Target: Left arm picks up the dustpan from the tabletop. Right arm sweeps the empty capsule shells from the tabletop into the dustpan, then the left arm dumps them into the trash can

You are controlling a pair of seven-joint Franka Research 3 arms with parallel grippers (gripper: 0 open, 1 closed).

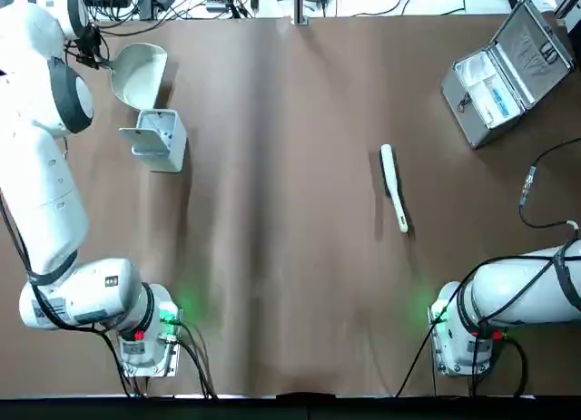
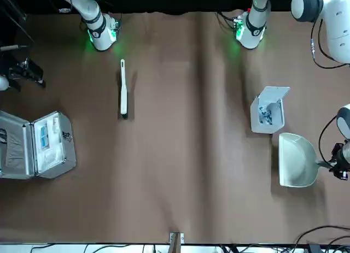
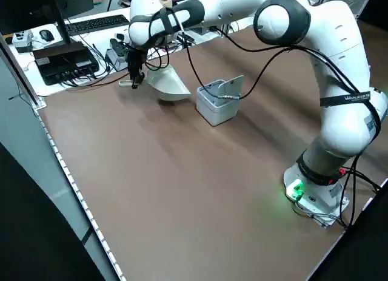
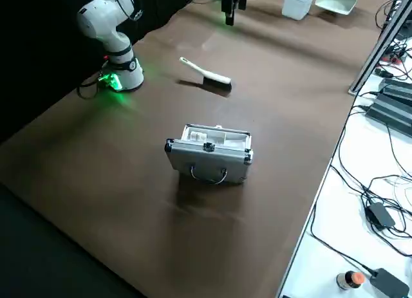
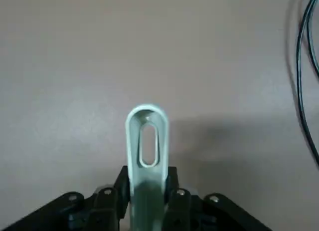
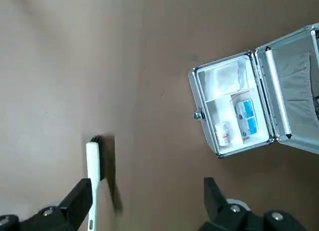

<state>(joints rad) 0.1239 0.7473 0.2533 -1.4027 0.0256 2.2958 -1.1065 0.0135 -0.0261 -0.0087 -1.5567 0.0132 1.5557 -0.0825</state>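
The left gripper point(image 5: 148, 191) is at the far left of the tabletop point(image 1: 290, 211), its fingers clamped on the handle of the dustpan point(image 1: 139, 76). In the left wrist view the handle point(image 5: 147, 156), with its long slot, stands up between the two fingers. The dustpan's pan lies on the robot's centre-facing side of that gripper, and its edge is close to the trash can point(image 1: 166, 141), on the can's far side from the robot.

The trash can stands upright with its flap lid point(image 1: 145, 140) swung open. Inside it, the front view shows a small cluster of the pale bluish, clear empty capsule shells point(image 2: 265, 115). Whether the pan touches the can or the tabletop, I cannot tell.

The right gripper point(image 6: 157, 198) is over the right part of the tabletop, its fingers spread wide with nothing between them. The white-handled brush point(image 1: 394, 188) with dark bristles lies on the tabletop, right of the middle, well apart from the dustpan. In the right wrist view its handle runs behind one of the fingers, and it is not grasped.

At the far right corner sits a silver metal case point(image 1: 495, 89), open, with a white interior that holds a small white bottle point(image 6: 222, 134) and a blue-and-white packet point(image 6: 246, 117).
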